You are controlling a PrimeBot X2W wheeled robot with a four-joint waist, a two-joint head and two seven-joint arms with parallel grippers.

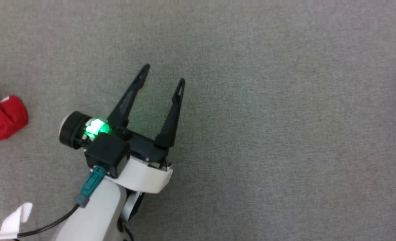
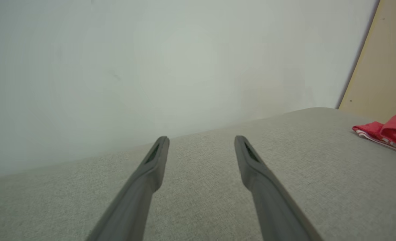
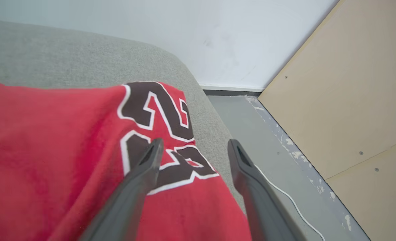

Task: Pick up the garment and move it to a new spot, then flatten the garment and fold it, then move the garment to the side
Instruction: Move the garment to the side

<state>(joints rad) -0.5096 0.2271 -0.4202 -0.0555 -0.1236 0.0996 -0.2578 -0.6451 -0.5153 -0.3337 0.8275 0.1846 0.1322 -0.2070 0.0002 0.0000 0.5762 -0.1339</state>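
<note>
Garment (image 3: pixel 50 150) lies beneath the right gripper (image 3: pixel 195 142), whose jaws stand spread

Grey fabric surface (image 1: pixel 285 134), white wall (image 2: pixel 151 67), beige panel (image 3: pixel 351 83) (screwed), scuffed grey floor (image 3: pixel 268 137)

Red garment (image 3: pixel 50 150) with dark white-edged numerals lies on grey surface (image 3: pixel 67 57)
</note>
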